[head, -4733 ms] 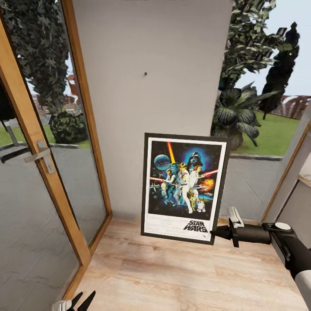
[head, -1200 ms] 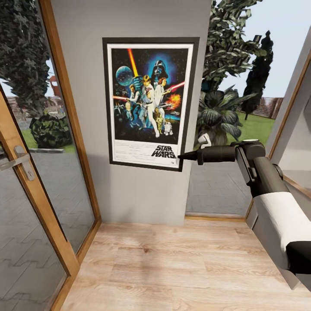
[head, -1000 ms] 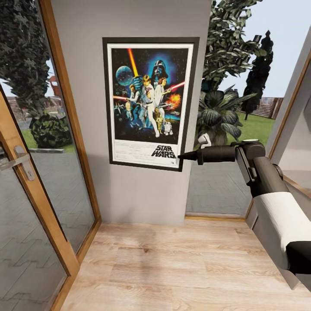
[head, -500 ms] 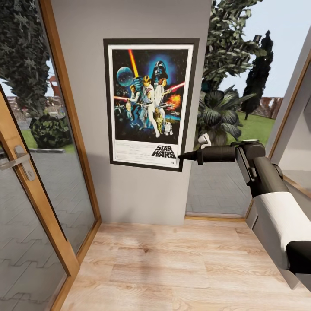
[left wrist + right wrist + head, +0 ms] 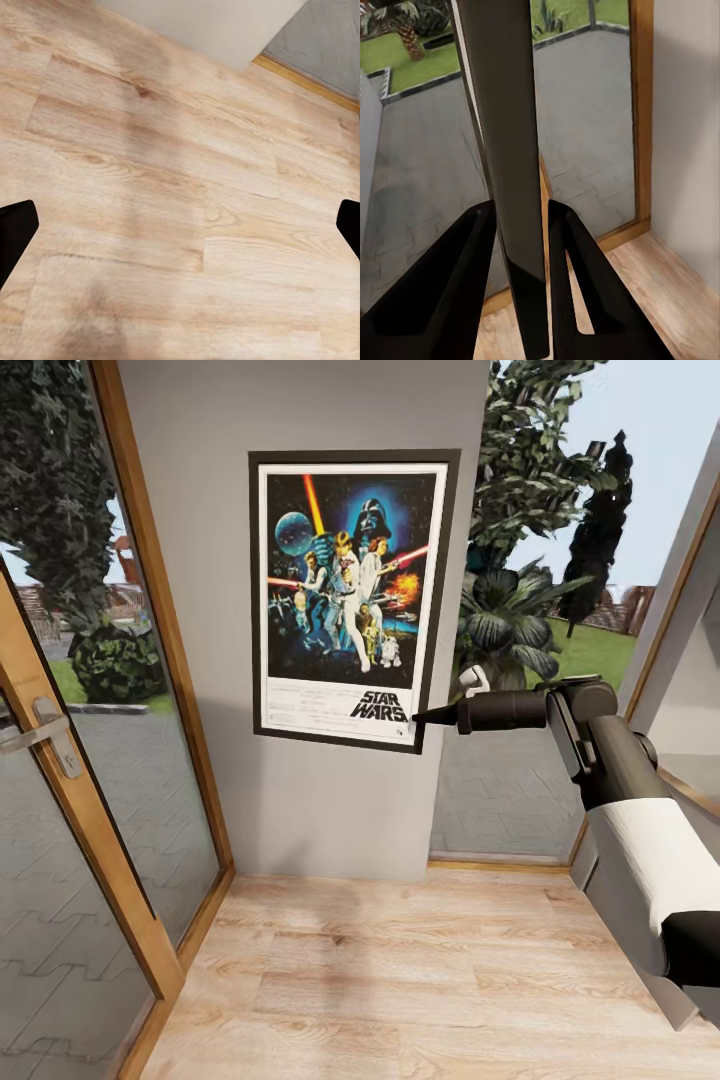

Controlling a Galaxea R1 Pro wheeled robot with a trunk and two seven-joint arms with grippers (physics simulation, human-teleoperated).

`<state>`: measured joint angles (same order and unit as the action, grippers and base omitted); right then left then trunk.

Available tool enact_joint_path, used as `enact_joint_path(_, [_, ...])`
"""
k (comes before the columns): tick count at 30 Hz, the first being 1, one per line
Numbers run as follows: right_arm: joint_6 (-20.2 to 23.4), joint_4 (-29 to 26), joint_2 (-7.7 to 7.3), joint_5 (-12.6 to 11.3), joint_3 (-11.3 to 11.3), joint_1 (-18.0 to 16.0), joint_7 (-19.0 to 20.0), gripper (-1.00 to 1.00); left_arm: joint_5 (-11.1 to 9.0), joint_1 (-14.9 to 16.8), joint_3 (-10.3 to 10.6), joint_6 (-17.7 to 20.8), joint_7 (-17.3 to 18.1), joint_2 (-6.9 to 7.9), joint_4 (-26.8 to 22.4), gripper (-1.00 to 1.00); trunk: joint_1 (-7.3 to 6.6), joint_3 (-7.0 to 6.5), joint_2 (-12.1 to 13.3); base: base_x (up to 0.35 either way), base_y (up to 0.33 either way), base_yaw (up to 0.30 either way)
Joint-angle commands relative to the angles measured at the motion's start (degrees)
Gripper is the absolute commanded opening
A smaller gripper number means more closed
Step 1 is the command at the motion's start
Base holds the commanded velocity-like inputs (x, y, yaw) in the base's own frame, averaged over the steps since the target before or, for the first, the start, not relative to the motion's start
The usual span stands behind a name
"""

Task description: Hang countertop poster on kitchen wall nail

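We hold the poster (image 5: pixel 348 595) in front of the grey wall (image 5: pixel 300 810), right gripper (image 5: pixel 418 717) clamped on its lower corner; left gripper (image 5: pixel 180 232) spread open. Keep it level before releasing.

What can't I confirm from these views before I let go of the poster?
- Wall nail: head view, hidden behind the poster, so whether the frame has caught on it is unknown.
- Contact with the wall: right wrist view shows the frame edge-on between the right gripper fingers; a gap still shows behind it.
- Left gripper: left wrist view, its dark fingers cut off at the picture edges, over wooden floor.
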<state>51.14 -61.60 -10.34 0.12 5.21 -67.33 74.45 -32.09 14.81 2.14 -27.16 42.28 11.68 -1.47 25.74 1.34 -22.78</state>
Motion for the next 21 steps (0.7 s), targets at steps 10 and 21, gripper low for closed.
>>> enact_joint_path(10, [0.53,-0.02,-0.03,-0.04,0.07,-0.08,0.24,-1.0,-0.25,0.07,0.23,-0.26,0.17,0.01,0.05,1.0,0.04,0.14,-0.14,0.011,0.002,0.0])
enact_joint_path(21, [0.46,-0.02,-0.03,-0.04,0.07,-0.09,0.26,-1.0,-0.25,0.09,0.23,-0.26,0.17,0.05,0.07,1.0,0.04,0.14,-0.14,0.239,0.108,0.0])
